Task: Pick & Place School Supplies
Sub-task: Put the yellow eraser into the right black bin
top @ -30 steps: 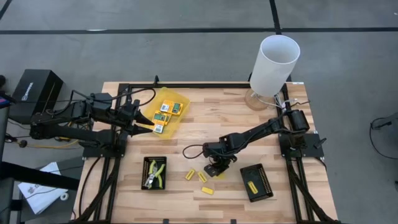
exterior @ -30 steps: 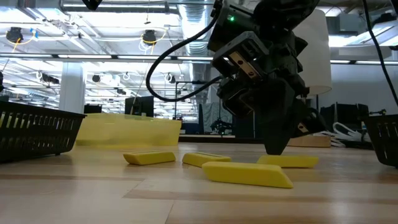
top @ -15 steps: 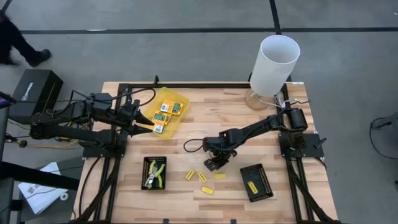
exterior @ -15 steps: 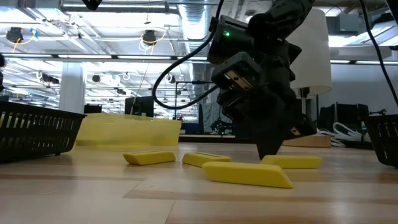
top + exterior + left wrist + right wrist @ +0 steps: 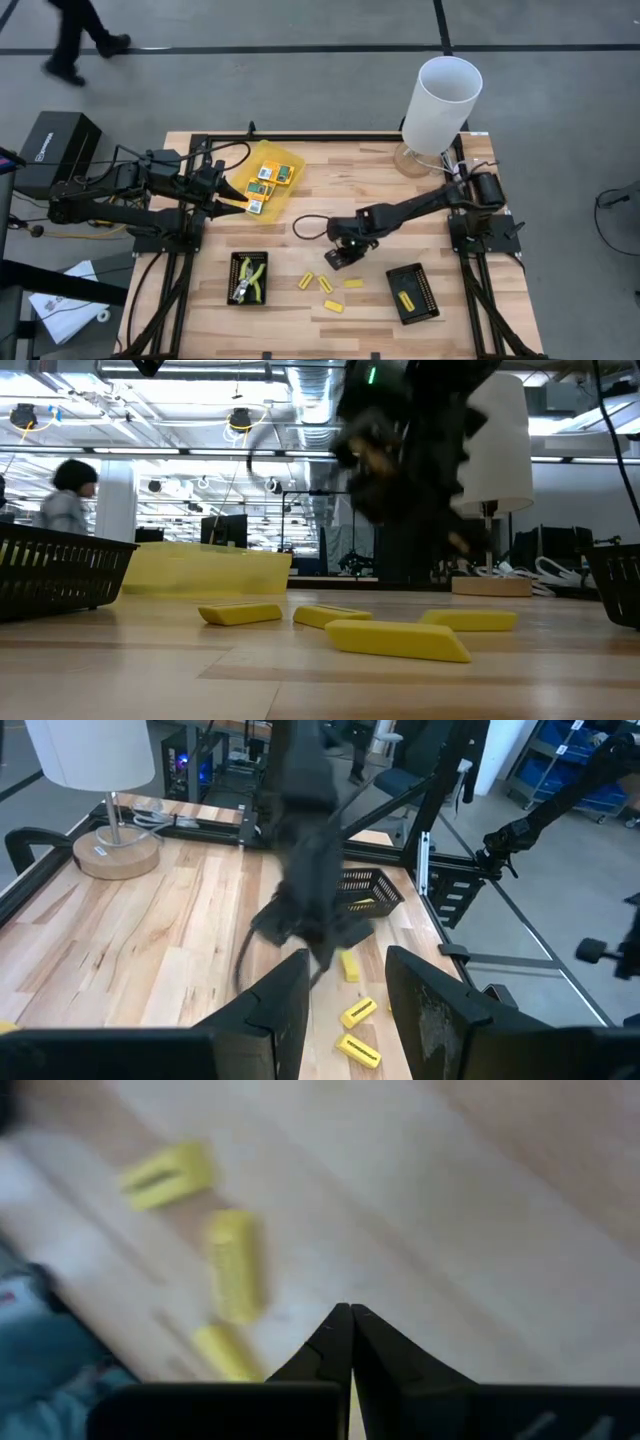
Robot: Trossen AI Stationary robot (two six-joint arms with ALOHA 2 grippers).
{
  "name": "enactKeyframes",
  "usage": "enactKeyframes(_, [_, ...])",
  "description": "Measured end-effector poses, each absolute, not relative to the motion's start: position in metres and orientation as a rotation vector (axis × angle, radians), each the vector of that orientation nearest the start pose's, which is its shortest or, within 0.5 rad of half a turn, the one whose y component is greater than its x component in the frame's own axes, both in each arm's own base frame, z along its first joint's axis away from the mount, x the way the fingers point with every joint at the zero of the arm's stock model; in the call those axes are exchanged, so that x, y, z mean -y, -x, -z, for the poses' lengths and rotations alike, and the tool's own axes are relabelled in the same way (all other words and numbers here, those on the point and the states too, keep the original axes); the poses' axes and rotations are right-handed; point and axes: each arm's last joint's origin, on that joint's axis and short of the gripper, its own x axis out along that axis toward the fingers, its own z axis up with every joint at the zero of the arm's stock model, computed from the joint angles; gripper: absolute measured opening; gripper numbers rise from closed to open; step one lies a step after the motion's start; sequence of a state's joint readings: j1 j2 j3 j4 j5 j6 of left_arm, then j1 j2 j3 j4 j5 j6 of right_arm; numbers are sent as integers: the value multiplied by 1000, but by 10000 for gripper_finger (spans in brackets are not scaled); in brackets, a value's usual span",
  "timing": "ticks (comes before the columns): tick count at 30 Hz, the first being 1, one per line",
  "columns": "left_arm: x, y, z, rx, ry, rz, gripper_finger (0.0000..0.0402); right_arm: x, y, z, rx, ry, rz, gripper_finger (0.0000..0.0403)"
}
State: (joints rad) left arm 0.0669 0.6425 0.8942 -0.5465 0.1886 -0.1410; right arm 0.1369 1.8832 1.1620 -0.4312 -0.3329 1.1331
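Observation:
My right gripper (image 5: 338, 261) (image 5: 350, 1310) is shut on nothing and hangs above the table, just to the far side of the small yellow stubby pieces (image 5: 325, 284) (image 5: 232, 1265) that lie flat on the wood. In the low view the right arm (image 5: 410, 470) is a blur above those pieces (image 5: 398, 639). My left gripper (image 5: 237, 200) (image 5: 345, 990) is open at the near-left edge of the translucent yellow container (image 5: 268, 180), where the flat packets (image 5: 258, 188) lie. The plier-like tool (image 5: 247, 278) rests in the left black tray (image 5: 234, 262).
A second black tray (image 5: 425, 293) near the right edge holds one yellow piece (image 5: 403, 298). A white lamp (image 5: 440, 100) stands at the far right corner. A black cable (image 5: 310, 228) loops beside the right arm. A person (image 5: 80, 30) walks on the floor beyond the table.
My right gripper has risen off the table from beside the rightmost yellow piece and moved toward the far-left, while the piece stays where it lay. The left arm has kept still. A person has walked across the floor beyond the table.

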Motion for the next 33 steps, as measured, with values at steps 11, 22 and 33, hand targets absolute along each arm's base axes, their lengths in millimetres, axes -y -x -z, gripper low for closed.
enactKeyframes(11, [-4,-135,-348,-341,147,102,129,-185,-323,-225,-751,-1205,751,0])
enactKeyframes(22, [-5,-151,-341,-390,106,109,129,-243,-381,-226,-989,-985,1190,0])
enactKeyframes(33, [-5,-150,-341,-389,105,109,129,-227,-417,-176,-976,-1016,1282,0])
